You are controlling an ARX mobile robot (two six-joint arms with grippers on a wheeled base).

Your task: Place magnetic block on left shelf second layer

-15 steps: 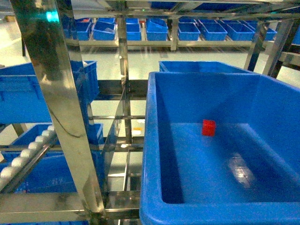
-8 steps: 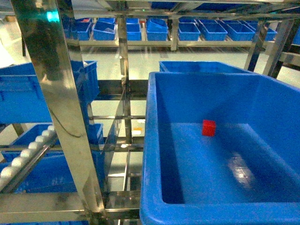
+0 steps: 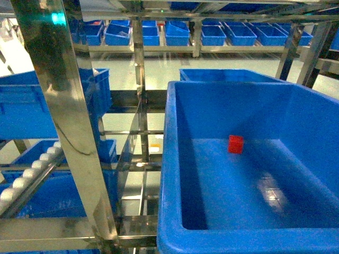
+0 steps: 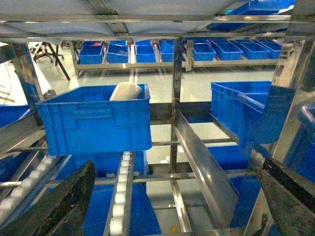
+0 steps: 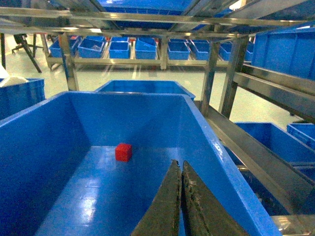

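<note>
The magnetic block (image 3: 235,144), a small red cube, lies on the floor of a large blue crate (image 3: 168,159), toward its far side. In the right wrist view the block (image 5: 123,152) sits ahead and left of my right gripper (image 5: 179,163), which is shut on nothing and hovers over the crate (image 5: 209,142). My left gripper (image 4: 178,167) is open wide, with nothing between its fingers, facing the left shelf second layer (image 4: 123,191), a steel level with roller rails bearing a deep blue crate (image 4: 93,120). Neither gripper shows in the head view.
A thick steel upright (image 3: 69,121) stands close in front at the left, with a roller rail (image 3: 29,172) beside it. A steel divider rail (image 4: 202,162) runs beside the rollers. More blue crates (image 3: 175,34) fill racks across the aisle.
</note>
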